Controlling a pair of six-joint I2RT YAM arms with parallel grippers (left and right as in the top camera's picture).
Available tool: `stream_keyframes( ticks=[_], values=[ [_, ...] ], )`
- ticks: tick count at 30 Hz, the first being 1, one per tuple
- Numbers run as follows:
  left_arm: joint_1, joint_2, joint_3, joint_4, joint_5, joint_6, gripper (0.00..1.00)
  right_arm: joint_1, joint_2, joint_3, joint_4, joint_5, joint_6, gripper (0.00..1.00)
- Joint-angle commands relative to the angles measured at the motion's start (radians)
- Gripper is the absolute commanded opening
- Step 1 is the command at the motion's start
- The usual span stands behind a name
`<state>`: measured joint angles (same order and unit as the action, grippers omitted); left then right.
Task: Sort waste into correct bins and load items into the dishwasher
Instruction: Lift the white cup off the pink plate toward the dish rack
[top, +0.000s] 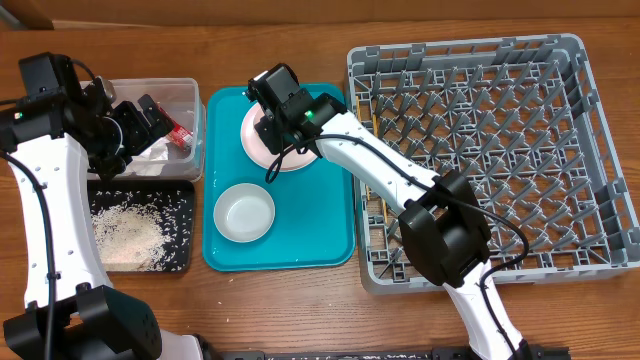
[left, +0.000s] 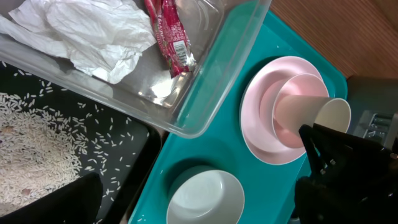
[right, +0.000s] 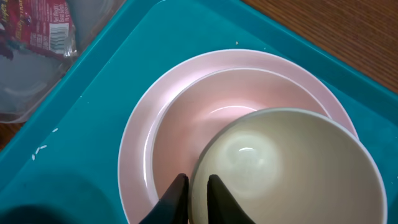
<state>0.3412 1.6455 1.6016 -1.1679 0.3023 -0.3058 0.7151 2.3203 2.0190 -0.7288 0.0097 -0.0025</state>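
Observation:
My right gripper is closing on the rim of the small white cup, one finger inside and one outside. The cup leans tilted over the pale pink plate at the back of the teal tray. A pale bowl sits nearer the tray's front. My left gripper hangs open and holds nothing, over the clear tub. The tub holds a crumpled white napkin and a red-and-white wrapper. Rice lies in the black tray.
The large grey dish rack fills the right side of the table, its near left edge right beside the teal tray. My right arm reaches from the rack's front corner across to the plate. A few rice grains lie scattered on the teal tray.

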Motion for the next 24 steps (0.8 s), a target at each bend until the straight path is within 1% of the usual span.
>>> stream_keyframes(
  ticks=[1,5,8,13,18,21,24],
  values=[
    [-0.002,-0.024,0.017,-0.002,-0.003,0.022,1.00,0.003,-0.002,-0.004,-0.002,0.016,-0.006,0.10],
    [-0.002,-0.024,0.017,-0.002,-0.003,0.022,1.00,0.003,-0.003,-0.004,-0.001,0.016,-0.006,0.04],
    [-0.002,-0.024,0.017,-0.002,-0.003,0.022,1.00,0.003,-0.003,0.008,0.001,0.016,-0.006,0.04],
    [-0.002,-0.024,0.017,-0.002,-0.003,0.022,1.00,0.003,-0.031,0.081,-0.031,0.015,-0.005,0.04],
    [-0.002,-0.024,0.017,-0.002,-0.003,0.022,1.00,-0.002,-0.121,0.141,-0.033,0.015,-0.005,0.04],
    [-0.002,-0.024,0.017,-0.002,-0.003,0.022,1.00,-0.014,-0.201,0.147,-0.041,0.012,-0.001,0.04],
    [-0.002,-0.024,0.017,-0.002,-0.003,0.022,1.00,-0.056,-0.299,0.148,-0.083,-0.063,0.002,0.04]
  ],
)
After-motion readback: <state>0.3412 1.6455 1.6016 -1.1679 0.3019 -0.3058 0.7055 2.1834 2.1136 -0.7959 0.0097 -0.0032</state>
